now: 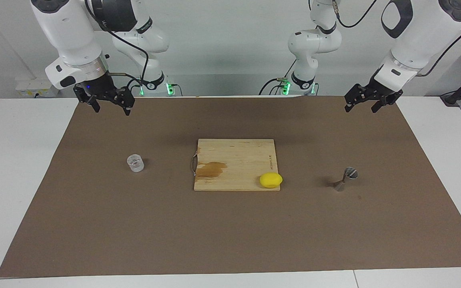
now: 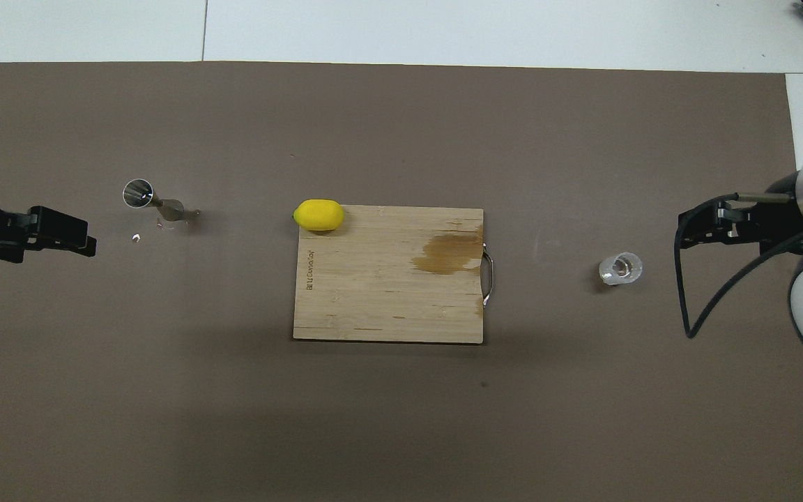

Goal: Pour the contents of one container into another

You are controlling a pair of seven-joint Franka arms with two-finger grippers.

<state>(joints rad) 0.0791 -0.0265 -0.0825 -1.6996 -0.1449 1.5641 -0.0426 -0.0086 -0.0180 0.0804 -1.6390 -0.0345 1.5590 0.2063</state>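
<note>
The left gripper (image 1: 359,105) hangs with its fingers spread and holding nothing, up in the air over the brown mat (image 1: 230,232) at the left arm's end. The metal jigger (image 1: 345,179) stands on the mat below it, well apart. The right gripper (image 1: 108,105) is likewise spread and holds nothing, over the mat at the right arm's end, with the clear cup (image 1: 135,163) standing below it, well apart. Between the two grippers lies a wooden cutting board (image 1: 234,160) with a lemon (image 1: 271,180) at its corner toward the jigger.

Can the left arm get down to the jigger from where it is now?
Probably yes. The left gripper hangs open and empty in the air at its own end of the table, and nothing stands around the jigger on the brown mat.
</note>
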